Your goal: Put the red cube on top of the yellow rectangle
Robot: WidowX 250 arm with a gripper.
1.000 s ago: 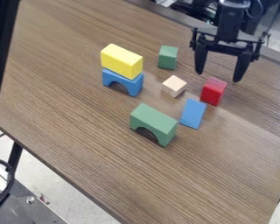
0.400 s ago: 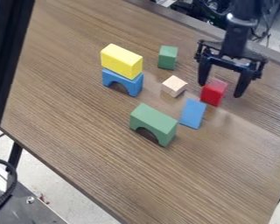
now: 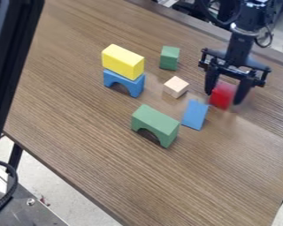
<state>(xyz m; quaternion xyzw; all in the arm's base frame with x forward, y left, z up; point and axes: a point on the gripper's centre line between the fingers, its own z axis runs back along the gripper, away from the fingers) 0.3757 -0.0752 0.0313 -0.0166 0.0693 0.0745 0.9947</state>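
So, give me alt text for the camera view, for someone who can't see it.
Black robot gripper down at a red cube; on the brown table, a yellow block tops a blue arch, with a green arch, green block, pale cube and blue block nearby.

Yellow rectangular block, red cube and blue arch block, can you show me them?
Yellow rectangular block point(image 3: 118, 65), camera view, its long side face.
Red cube point(image 3: 221, 97), camera view, middle of its visible side.
Blue arch block point(image 3: 119, 79), camera view, just above its opening.
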